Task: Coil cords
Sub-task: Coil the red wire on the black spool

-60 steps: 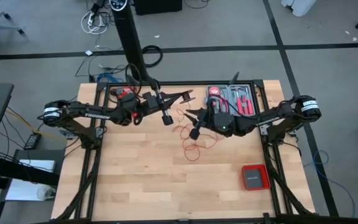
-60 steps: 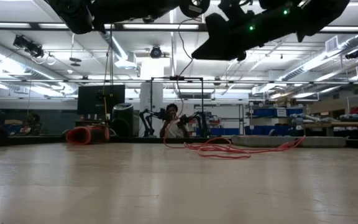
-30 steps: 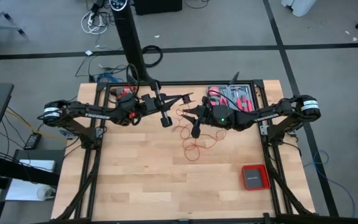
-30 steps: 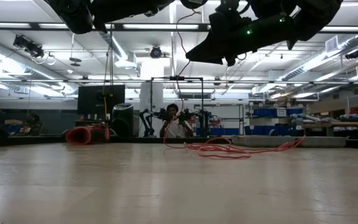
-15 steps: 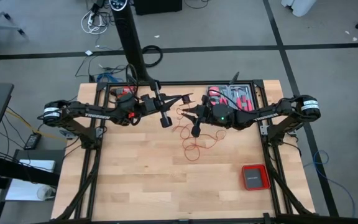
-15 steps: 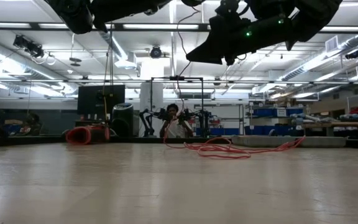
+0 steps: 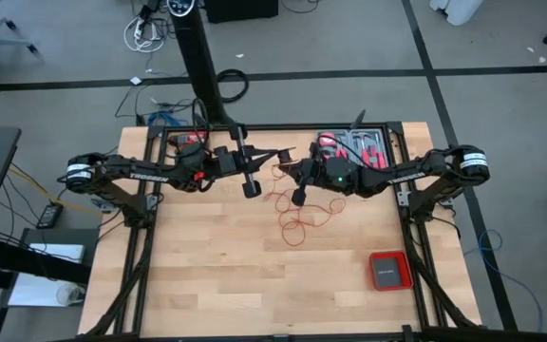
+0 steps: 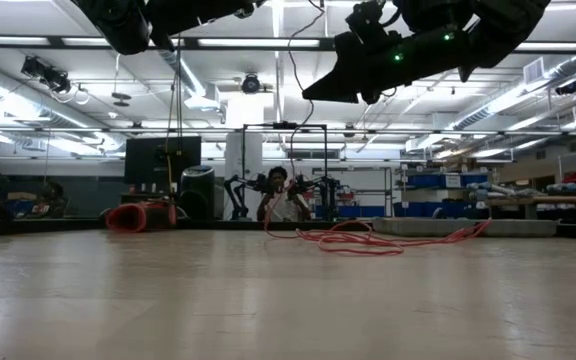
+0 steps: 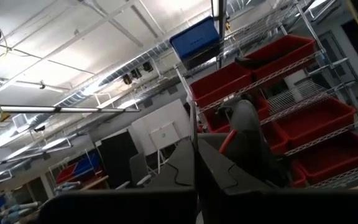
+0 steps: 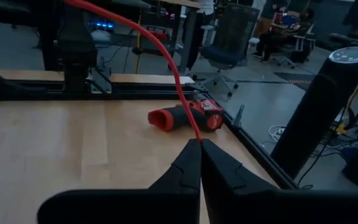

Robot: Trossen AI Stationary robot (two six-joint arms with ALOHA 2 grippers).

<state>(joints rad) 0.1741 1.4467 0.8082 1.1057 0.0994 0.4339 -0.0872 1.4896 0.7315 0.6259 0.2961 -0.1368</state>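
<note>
Wooden table (image 7: 207, 266) carries both arms at its far half. The right gripper (image 7: 284, 170) is clamped on the red cord (image 7: 297, 218), which trails in loose loops mid-table; the left gripper (image 7: 287, 150), closed on a small dark spool, hovers just beside it
</note>
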